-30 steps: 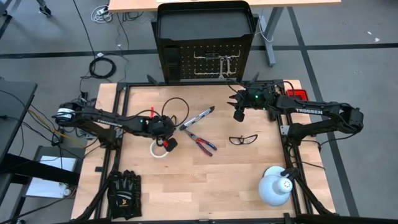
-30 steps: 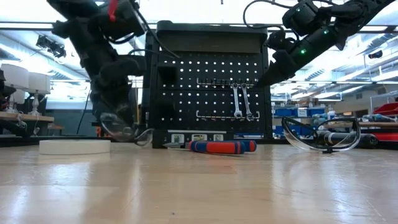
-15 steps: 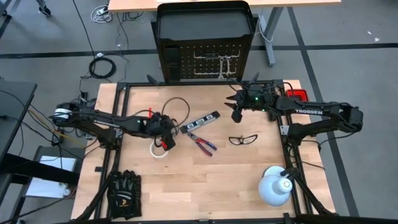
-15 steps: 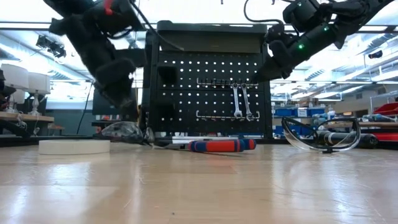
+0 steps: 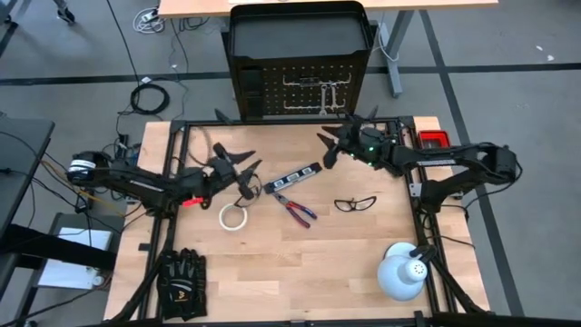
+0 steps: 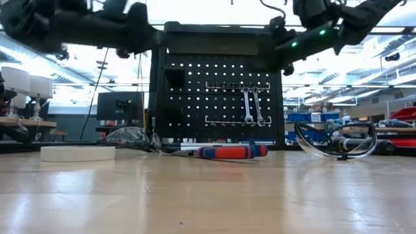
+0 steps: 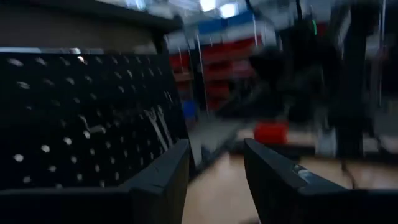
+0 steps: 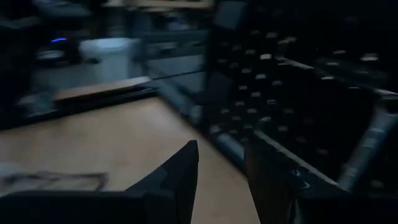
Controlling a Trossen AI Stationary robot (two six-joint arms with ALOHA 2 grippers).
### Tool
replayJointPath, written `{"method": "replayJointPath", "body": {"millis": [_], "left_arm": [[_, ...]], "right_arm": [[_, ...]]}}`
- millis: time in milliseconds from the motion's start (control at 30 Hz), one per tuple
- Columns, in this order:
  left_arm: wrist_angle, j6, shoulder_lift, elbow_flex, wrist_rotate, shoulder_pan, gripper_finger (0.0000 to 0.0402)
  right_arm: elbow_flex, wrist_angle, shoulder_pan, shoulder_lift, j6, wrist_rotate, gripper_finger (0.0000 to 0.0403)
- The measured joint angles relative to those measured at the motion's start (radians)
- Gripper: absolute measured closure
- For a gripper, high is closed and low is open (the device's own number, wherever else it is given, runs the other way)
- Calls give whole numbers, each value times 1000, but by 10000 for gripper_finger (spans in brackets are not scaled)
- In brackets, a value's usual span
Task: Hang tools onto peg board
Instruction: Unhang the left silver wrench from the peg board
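The black peg board (image 5: pixel 300 91) stands upright at the table's far edge, with two silver wrenches (image 6: pixel 252 104) hanging from its hooks. Flat on the table lie the dark level bar (image 5: pixel 295 175), the red-handled pliers (image 5: pixel 292 207), the white tape roll (image 5: pixel 233 216) and the black-framed glasses (image 5: pixel 354 203). My left gripper (image 5: pixel 238 160) hovers open above the table, left of the level bar, pointing about level toward the board. My right gripper (image 5: pixel 325 151) hovers open near the board's foot, pointing toward the table's left. Both wrist views show nothing between the fingers.
Black gloves (image 5: pixel 182 283) lie at the near left corner and a white dome lamp (image 5: pixel 402 272) at the near right. A small red box (image 5: pixel 432 138) sits at the far right. A black cable loop (image 5: pixel 259 173) hangs by my left wrist.
My left gripper has risen from just above the table by the tape roll and tipped from pointing down to about level, facing the peg board. My right gripper has swung toward the table's left along the board's foot and levelled out.
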Motion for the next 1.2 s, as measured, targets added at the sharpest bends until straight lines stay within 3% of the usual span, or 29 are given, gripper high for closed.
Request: {"method": "replayJointPath", "body": {"millis": [200, 367, 800, 1200], "left_arm": [[234, -55, 3, -131, -33, 0, 256], [269, -77, 4, -156, -146, 0, 257], [208, -100, 4, -155, -155, -1, 257], [149, -52, 5, -155, -181, 2, 257]], "right_arm": [[7, 195, 24, 185, -8, 291, 264], [66, 275, 24, 337, 23, 413, 264], [315, 224, -29, 515, -121, 500, 252], [322, 235, -94, 516, -34, 494, 136]]}}
